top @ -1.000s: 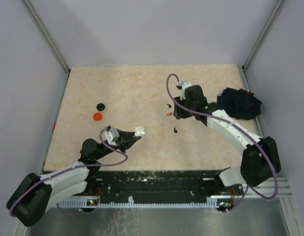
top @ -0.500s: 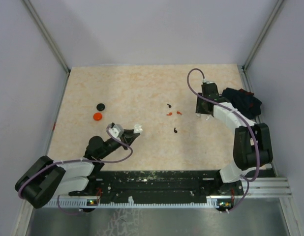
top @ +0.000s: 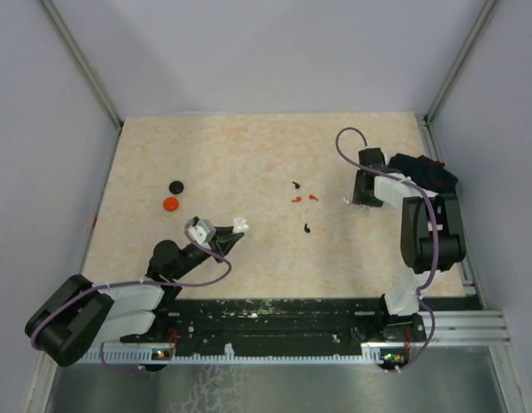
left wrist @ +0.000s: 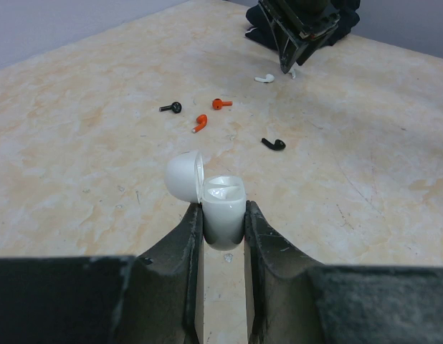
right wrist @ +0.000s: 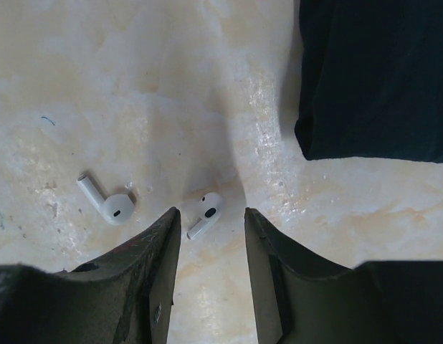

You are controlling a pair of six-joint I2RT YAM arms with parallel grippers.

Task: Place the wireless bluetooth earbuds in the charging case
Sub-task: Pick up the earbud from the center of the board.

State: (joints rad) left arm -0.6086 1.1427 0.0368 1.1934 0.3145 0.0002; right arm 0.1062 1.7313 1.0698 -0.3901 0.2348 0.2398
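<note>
Earbuds [left wrist: 199, 123] lie on your desk [left wrist: 365, 143]: two white, two red, two black. Left hand [left wrist: 223, 211] clenches the open case [left wrist: 225, 195]; right hand [right wrist: 211, 215] released.

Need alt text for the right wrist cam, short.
A white earbud lies on the pale marbled table between the open fingers of the right end effector, not yet gripped. A second white earbud lies further left in frame; a dark cloth fills the upper right.

so the right gripper [right wrist: 212, 213] is partly open, white earbud [right wrist: 205, 214] between its tips, second white earbud [right wrist: 107, 203] just left, navy cloth [right wrist: 372, 79] top right
</note>
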